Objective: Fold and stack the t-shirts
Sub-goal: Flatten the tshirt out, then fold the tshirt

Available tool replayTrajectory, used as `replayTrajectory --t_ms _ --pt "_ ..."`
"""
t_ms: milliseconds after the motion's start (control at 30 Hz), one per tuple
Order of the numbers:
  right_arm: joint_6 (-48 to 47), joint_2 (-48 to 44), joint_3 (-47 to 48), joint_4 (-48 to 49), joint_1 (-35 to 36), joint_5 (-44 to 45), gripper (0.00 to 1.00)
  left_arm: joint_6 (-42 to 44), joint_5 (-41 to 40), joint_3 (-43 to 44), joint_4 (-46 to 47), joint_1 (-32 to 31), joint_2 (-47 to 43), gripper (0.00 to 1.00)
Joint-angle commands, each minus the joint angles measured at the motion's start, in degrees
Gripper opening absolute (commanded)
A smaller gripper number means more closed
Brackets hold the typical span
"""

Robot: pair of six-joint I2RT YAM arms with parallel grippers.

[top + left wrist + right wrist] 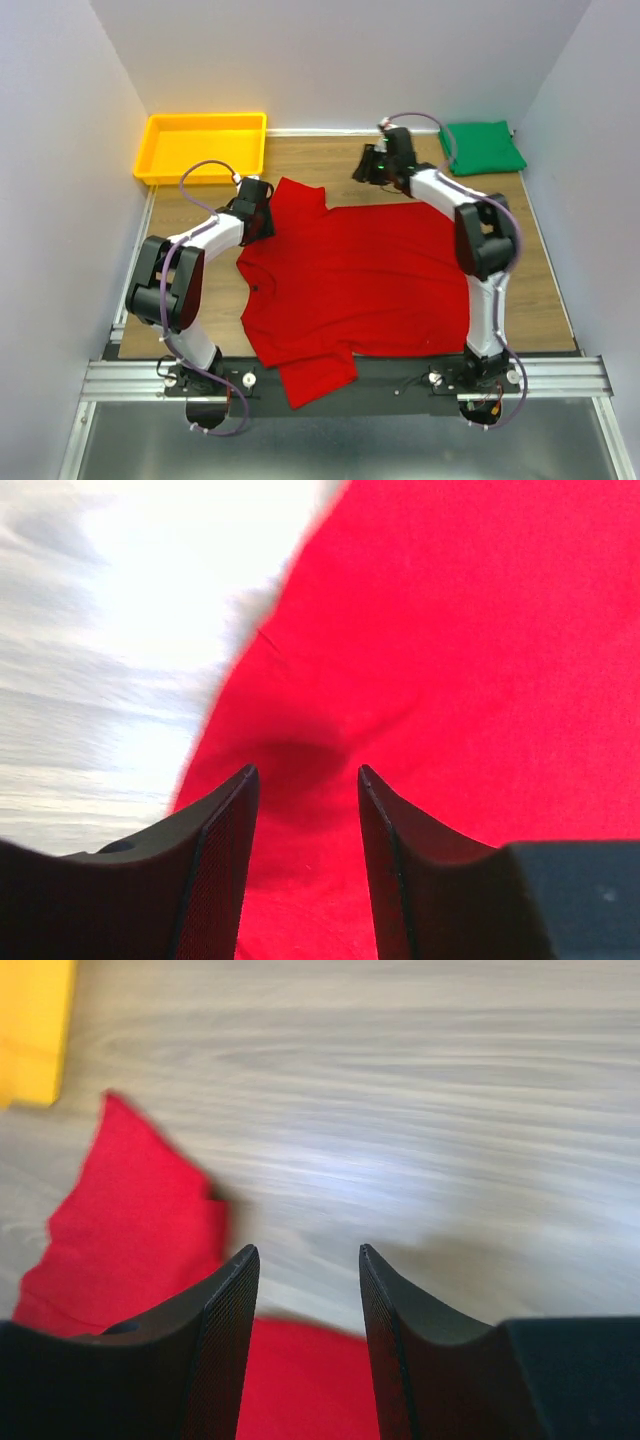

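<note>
The red t-shirt (355, 285) lies spread on the wooden table, one sleeve hanging over the near edge and another at the far left. The green t-shirt (482, 147) sits folded at the far right corner. My left gripper (262, 210) hovers over the red shirt's far-left sleeve; in the left wrist view the gripper (306, 772) is open, red cloth (450, 680) below and nothing between the fingers. My right gripper (368, 168) is past the shirt's far edge; in its wrist view the gripper (306, 1252) is open above bare wood, with the red shirt (130, 1240) at lower left.
A yellow tray (205, 146) stands at the far left corner; a corner of the yellow tray (35, 1030) shows in the right wrist view. White walls enclose the table on three sides. The arms' bases sit on the metal rail (340, 378) at the near edge.
</note>
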Motion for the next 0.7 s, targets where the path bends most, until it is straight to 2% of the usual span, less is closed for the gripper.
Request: replayTrajectory --t_ms 0,167,333,667 --pt "-4.85 -11.56 -9.3 -0.73 -6.42 7.68 0.52 3.33 -7.75 4.8 -3.7 0.67 -0.32 0.53" --pt "-8.28 -23.32 -22.82 -2.14 -9.95 16.28 0.54 5.96 -8.91 9.2 -4.58 1.37 3.28 0.51" --pt "-8.46 -29.14 -30.74 -2.41 -12.15 18.94 0.55 7.9 -8.74 12.89 -6.34 2.07 7.5 0.44" --pt "-7.23 -32.49 -35.95 -2.58 -17.16 19.29 0.55 9.66 -5.22 15.36 -7.49 2.6 11.72 0.43"
